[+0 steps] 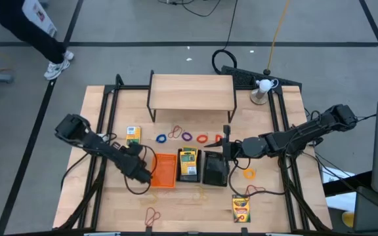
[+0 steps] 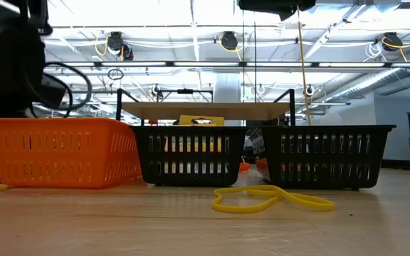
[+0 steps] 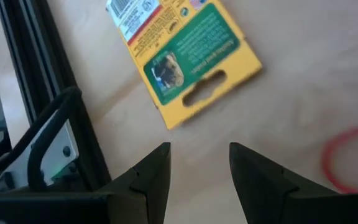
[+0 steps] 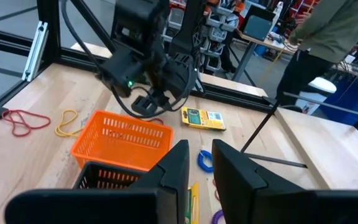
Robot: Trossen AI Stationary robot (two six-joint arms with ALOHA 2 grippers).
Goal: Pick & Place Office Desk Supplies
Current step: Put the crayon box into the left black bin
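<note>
On the left of the counter [image 1: 195,92], one crayon box [image 1: 132,136] lies loose near the frame rail. The left gripper [image 1: 140,172] hovers beside the orange mesh tray [image 1: 163,170], fingers spread and holding nothing; its wrist camera looks down on that loose box. The orange tray appears empty, as far as the overhead view shows. Next right, the middle black mesh tray [image 1: 188,165] already holds a crayon box, so at least one piece is sorted. The right black mesh tray [image 1: 214,168] sits under the right gripper [image 1: 227,151], whose fingers stand slightly apart with nothing between them.

Plenty looks left: a row of rubber bands [image 1: 188,137] in blue, red, purple and orange lies behind the trays, an orange band [image 1: 249,173] and a red one to the right, another crayon box [image 1: 240,209] near the front edge, plus a yellow band [image 2: 272,199] and a red band in front.

A wooden riser shelf [image 1: 191,90] stands at the back, clear of the work. The frame rails stand clear of the loose left box.
</note>
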